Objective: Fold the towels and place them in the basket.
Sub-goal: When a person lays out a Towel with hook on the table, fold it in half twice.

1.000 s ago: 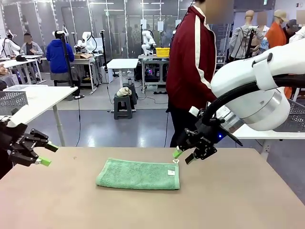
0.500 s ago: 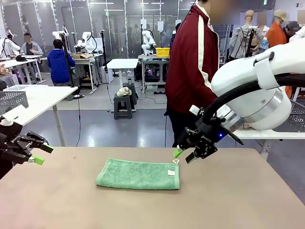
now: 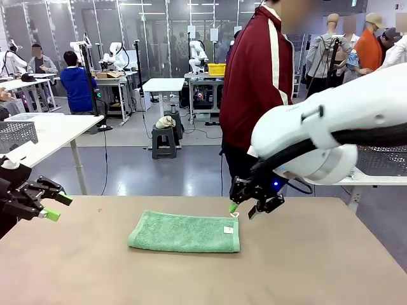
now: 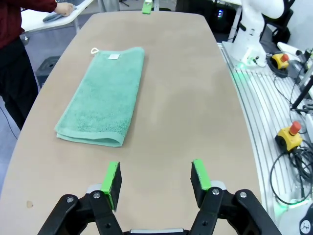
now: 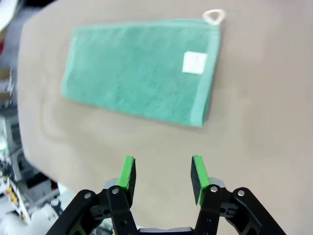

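Shows the sea-green towel (image 3: 184,232) folded flat mid-bench (image 3: 305,267), long axis running left to right across the robot's front, with white loop (image 3: 234,215) and label (image 3: 228,229) at the right end. Places the right gripper (image 3: 243,210) near that loop corner, spread apart, pinching nothing. Places the left gripper (image 3: 58,207) well off the towel's left end, likewise spread and empty. Against a second ago, finds the towel unmoved, the right gripper shifted slightly leftward with its arm swung lower, and the left gripper drawn slightly toward the picture's left edge.
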You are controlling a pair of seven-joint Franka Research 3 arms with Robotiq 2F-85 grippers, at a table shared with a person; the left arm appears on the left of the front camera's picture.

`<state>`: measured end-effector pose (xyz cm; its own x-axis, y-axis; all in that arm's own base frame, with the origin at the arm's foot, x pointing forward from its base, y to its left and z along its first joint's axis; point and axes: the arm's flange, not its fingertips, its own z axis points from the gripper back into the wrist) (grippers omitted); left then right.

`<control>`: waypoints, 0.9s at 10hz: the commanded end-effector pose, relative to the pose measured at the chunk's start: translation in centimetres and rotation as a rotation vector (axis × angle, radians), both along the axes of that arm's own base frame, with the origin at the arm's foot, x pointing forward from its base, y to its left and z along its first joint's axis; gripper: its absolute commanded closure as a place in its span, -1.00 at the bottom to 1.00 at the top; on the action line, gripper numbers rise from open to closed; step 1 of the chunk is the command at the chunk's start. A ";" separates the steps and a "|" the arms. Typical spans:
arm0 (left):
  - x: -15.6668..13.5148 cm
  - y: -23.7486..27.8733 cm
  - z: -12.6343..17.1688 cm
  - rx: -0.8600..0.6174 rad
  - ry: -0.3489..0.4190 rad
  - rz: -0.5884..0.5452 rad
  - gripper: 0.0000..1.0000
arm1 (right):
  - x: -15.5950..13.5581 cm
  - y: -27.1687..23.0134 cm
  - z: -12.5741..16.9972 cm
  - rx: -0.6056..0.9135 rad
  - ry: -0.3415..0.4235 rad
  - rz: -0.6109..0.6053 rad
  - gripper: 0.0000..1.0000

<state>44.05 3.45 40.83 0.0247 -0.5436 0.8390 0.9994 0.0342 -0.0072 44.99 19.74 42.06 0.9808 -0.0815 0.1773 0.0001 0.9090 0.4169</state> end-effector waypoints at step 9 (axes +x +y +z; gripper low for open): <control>-0.3 0.0 0.2 -0.013 0.000 0.005 -0.46 | 8.4 2.6 -9.4 -0.129 0.080 -0.236 -0.16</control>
<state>44.02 3.49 40.84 0.0252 -0.5440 0.8387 0.9994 0.0352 -0.0072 52.90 21.11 32.43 0.9592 -0.2650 0.0980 0.2211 0.9200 0.3237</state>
